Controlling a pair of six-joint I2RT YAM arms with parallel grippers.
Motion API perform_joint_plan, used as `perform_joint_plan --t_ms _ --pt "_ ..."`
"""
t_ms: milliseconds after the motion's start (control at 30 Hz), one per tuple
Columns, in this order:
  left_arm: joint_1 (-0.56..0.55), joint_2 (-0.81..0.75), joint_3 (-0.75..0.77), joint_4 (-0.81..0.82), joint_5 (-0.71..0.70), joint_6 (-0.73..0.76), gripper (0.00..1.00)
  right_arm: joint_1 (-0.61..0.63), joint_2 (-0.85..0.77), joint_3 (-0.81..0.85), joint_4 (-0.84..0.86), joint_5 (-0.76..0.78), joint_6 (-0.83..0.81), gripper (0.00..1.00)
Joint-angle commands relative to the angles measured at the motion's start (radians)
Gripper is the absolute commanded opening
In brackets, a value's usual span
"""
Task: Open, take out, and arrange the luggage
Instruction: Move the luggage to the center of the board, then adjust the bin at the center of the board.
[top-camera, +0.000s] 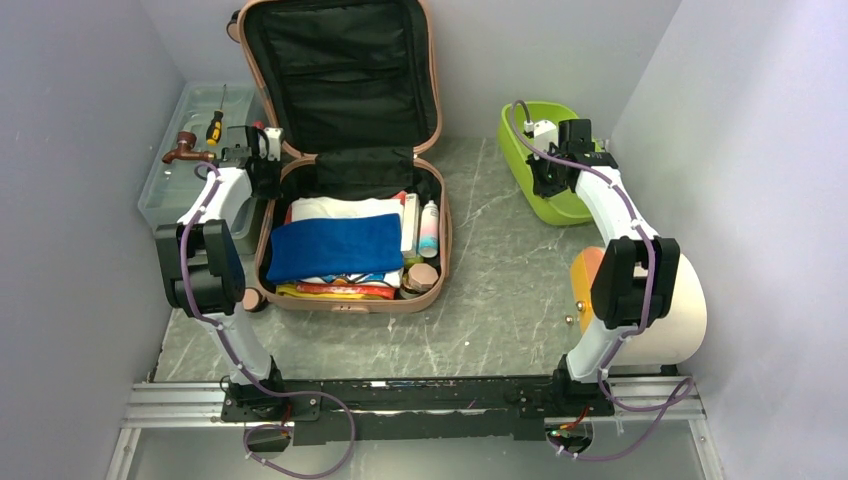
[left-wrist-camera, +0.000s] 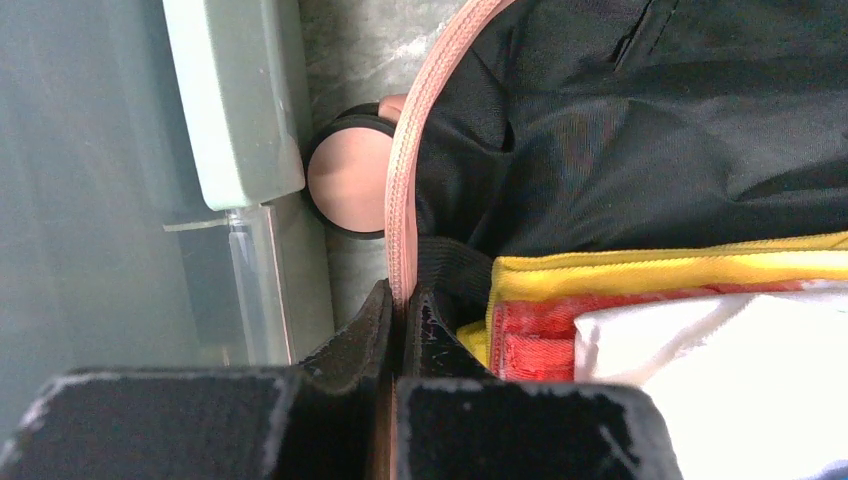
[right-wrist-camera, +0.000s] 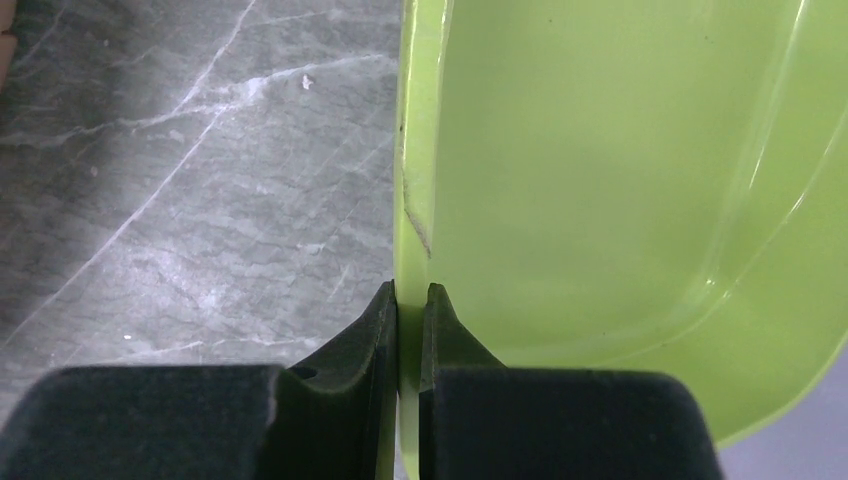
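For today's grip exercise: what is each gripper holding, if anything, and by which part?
Left gripper: the luggage, pinched by the pink rim of its open base. Right gripper: the lime green tray, pinched by its rim.

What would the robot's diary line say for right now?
luggage: open, packed | left gripper: jaws shut on its rim | right gripper: jaws shut on green tray rim

White arms (top-camera: 222, 196) carry black joints (top-camera: 212, 268) and purple cables (top-camera: 651, 285).
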Motion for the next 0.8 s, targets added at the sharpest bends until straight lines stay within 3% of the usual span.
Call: perform_joint_plan --t_ms 0,100,167,267,333,433,533,767 --pt "0.080 -0.036 0.023 0.027 -0.239 0.043 0.00 -0.005 -0.086 0.004 0.065 -0.031 -0.065 0.00" --pt "0.079 -0.049 0.019 0.032 -0.155 0.044 0.04 -0.005 -0.105 -0.007 0.056 -0.045 -0.107 0.00" --pt "0.077 -0.065 0.016 0.040 -0.090 0.048 0.24 -0.005 -0.125 -0.019 0.050 -0.062 -0.142 0.00" --pt "0.057 -0.090 0.022 0.042 -0.057 0.056 0.65 -0.005 -0.160 -0.039 0.030 -0.097 -0.213 0.00" --pt "0.039 -0.112 0.026 0.049 -0.057 0.064 0.80 -0.005 -0.195 -0.059 0.016 -0.120 -0.271 0.00" --pt "0.024 -0.155 0.036 0.057 -0.057 0.076 0.94 -0.005 -0.253 -0.123 0.006 -0.149 -0.361 0.00" --pt "0.020 -0.202 0.051 0.061 -0.006 0.081 0.99 -0.005 -0.302 -0.189 0.014 -0.145 -0.427 0.00" --pt "0.015 -0.351 0.072 0.031 0.152 0.098 0.99 -0.005 -0.362 -0.278 -0.052 -0.173 -0.558 0.00"
